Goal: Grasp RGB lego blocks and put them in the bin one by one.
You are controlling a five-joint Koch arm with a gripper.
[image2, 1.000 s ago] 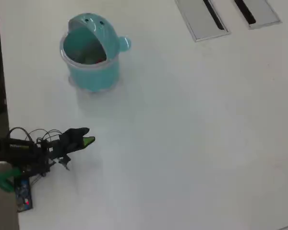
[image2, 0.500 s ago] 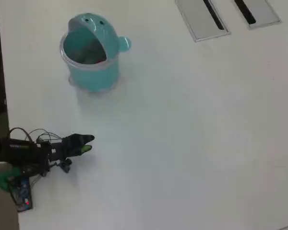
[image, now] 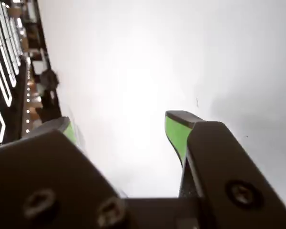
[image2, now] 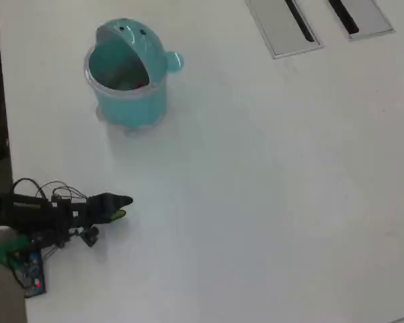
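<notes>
At far left of the overhead view, black arm (image2: 47, 214) with loose wires, lying low over the white table (image2: 269, 175), base at the table's left edge. Just right of it, gripper (image2: 121, 205) pointing right, green-padded tips near each other, well below and apart from the bin. In the wrist view, gripper (image: 121, 126) seen from behind: two green-lined jaws spread with a clear gap of bare table between them, nothing held. Up and slightly right in the overhead view, teal bin (image2: 131, 101) standing upright on the table, domed lid with two dark eye dots tipped back, small knob on its right side. Inside the bin, a bit of red (image2: 141, 85) showing, likely a red block; other blocks not made out. Far right at the top, two flat grey panels (image2: 276, 23) with black strips.
</notes>
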